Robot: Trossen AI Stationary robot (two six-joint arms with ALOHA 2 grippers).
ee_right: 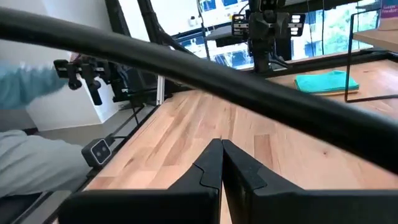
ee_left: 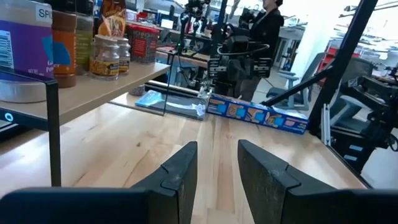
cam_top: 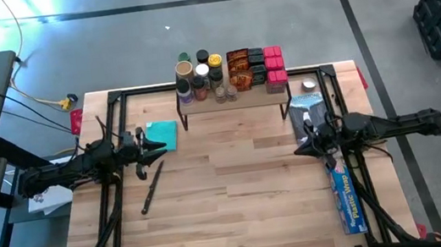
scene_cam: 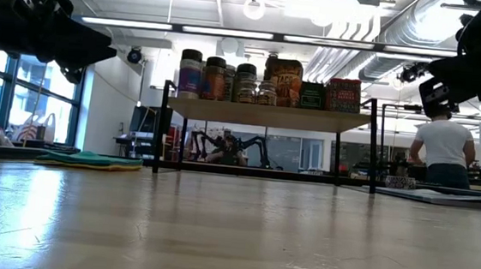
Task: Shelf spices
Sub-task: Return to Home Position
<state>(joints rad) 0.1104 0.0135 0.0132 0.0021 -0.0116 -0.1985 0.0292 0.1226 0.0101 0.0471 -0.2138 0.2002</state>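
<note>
Left gripper [cam_top: 153,153], fingers a narrow gap apart and empty, hangs over the tabletop [cam_top: 241,215] near its left edge, with a black utensil [cam_top: 151,188] on the wood beside it. Right gripper [cam_top: 301,149], fingers closed together on nothing, hangs near the right edge by the blue plastic-wrap box [cam_top: 345,197]. The spices [cam_top: 226,70] stand packed on the shelf [cam_top: 238,98] at mid far edge; the teal cloth [cam_top: 162,134] lies between left gripper and shelf.

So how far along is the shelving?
Nearly done: small round jars, orange-brown flat packets and red boxes stand on the low light wooden shelf. Nothing in hand: left end effector open, right end effector shut, both empty above the wooden table. A white round thing beside the shelf may remain.
</note>
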